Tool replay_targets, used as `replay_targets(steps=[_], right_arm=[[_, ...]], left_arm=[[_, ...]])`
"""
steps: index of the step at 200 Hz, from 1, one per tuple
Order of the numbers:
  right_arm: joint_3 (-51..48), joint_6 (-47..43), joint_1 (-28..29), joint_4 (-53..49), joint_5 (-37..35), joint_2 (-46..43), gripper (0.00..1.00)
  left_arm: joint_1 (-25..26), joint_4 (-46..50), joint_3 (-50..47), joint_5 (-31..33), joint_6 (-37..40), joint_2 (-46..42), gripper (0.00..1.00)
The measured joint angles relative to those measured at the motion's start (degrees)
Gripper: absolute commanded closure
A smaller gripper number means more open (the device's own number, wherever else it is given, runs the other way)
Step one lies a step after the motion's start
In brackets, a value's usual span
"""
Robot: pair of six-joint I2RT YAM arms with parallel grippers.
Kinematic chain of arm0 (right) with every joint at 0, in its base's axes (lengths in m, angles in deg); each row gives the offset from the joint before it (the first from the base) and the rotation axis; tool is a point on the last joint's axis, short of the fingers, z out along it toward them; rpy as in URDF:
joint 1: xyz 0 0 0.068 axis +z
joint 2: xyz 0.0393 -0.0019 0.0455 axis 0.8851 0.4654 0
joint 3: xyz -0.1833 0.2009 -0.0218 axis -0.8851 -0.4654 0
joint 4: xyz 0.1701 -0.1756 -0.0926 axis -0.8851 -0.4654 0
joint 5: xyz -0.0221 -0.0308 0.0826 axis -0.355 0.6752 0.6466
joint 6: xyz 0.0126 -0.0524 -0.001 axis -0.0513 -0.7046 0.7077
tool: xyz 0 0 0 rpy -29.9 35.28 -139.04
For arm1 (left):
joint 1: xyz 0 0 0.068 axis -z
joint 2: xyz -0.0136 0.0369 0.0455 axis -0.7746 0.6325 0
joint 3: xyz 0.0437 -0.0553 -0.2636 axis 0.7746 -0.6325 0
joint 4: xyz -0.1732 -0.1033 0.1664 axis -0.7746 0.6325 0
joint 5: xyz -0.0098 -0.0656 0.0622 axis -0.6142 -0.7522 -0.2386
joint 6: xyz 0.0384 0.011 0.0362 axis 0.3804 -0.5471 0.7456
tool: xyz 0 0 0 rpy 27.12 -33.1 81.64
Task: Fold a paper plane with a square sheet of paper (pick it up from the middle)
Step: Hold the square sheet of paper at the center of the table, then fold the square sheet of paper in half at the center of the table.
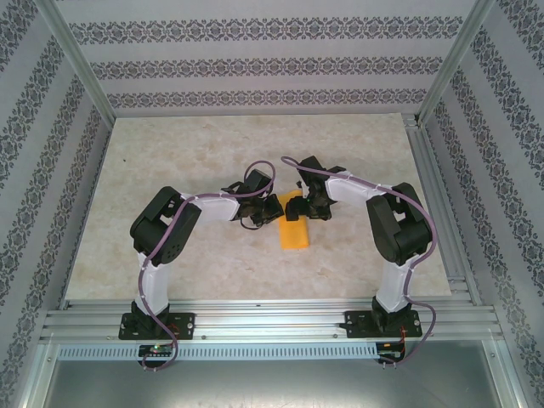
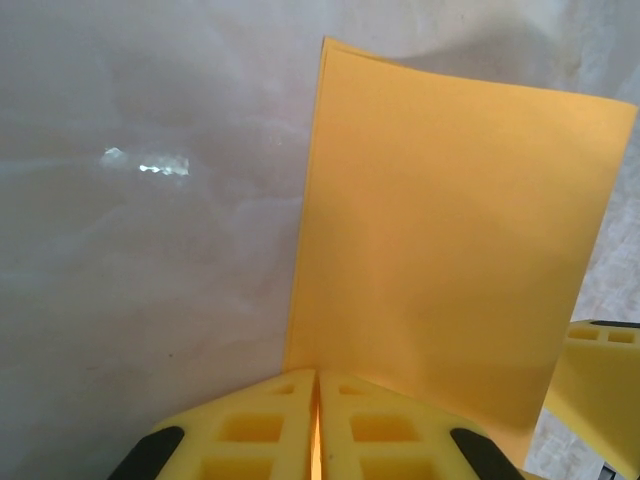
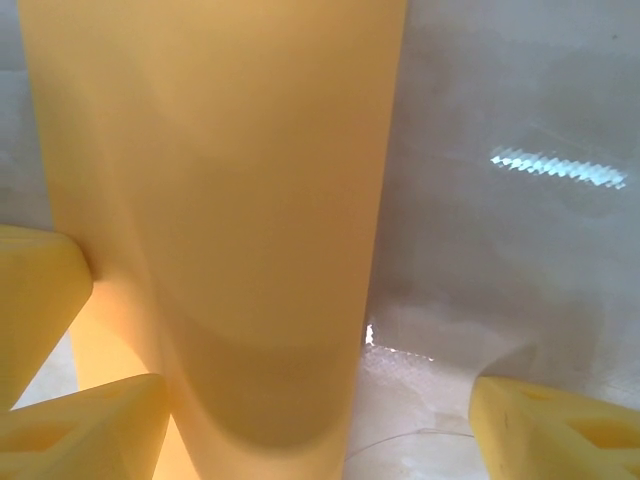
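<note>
Closest to the left wrist camera, the left gripper [image 2: 316, 405] has its yellow ribbed fingers [image 2: 250, 430] pinched together on the near edge of the thin orange-yellow square sheet of paper [image 2: 450, 230]. The sheet looks doubled into a rectangle and stretches away from the pinch over the pale marbled table top [image 2: 150, 250]. From the right wrist, the right gripper [image 3: 320, 410] stands wide apart and holds nothing. The paper runs straight ahead between its fingers [image 3: 90, 430], against one and well apart from the other. From above, the paper lies with its long axis near-to-far and its far end between both grippers. The left arm grips it and the right brackets it, so closing there looks like the next step.
</note>
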Motion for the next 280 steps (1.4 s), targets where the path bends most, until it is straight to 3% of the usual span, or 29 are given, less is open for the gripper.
replay_targets(steps=[46,92,146,280], right_arm=[[-2.54,1.14,-0.17,2.80,2.08,-4.09,0.19],[-6.21,3.34,-2.01,7.93,7.17,-11.67,0.42],[-8.11,5.92,-2.40,12.76,13.90,-12.13,0.64],[-10.86,6.03,-4.33,15.69,16.65,-5.88,0.65]], left_arm=[[0.26,0.00,0.00,0.44,0.26,0.00,0.88],[0.33,0.22,0.55,0.42,1.03,0.31,0.88],[0.37,0.33,0.59,0.44,1.31,0.33,0.88],[0.37,1.51,1.60,0.39,2.45,0.76,0.88]])
